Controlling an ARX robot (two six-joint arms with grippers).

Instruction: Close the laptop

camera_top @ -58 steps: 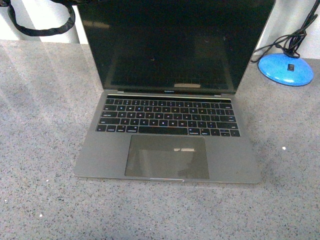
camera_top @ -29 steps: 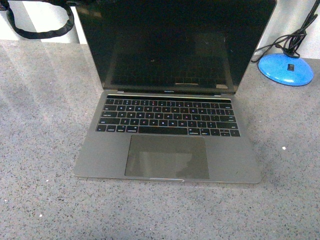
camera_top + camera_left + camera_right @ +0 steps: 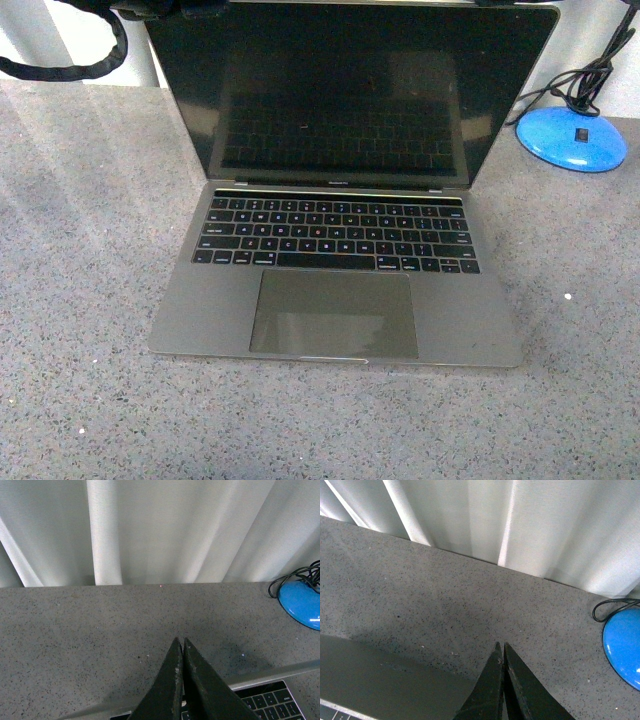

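The laptop (image 3: 335, 300) lies open in the middle of the grey table (image 3: 80, 300), its black keyboard and trackpad facing me. Its glossy screen (image 3: 350, 100) leans forward and mirrors the keys. My left gripper (image 3: 180, 641) is shut with nothing between its fingers. It sits right over the laptop's grey edge (image 3: 280, 672), with a row of keys showing beside it. My right gripper (image 3: 501, 645) is also shut and empty, just past a grey part of the laptop (image 3: 375, 680). In the front view only dark arm parts show at the lid's top left corner.
A blue round lamp base (image 3: 572, 138) with black cables stands at the back right, near the lid's right corner. A black cable loop (image 3: 70, 65) hangs at the back left. White curtains (image 3: 160, 530) close off the table's far edge.
The lid has tipped forward toward the keyboard. Its top edge now shows in the front view and the screen mirrors the keys. The black cable loop has shifted left.
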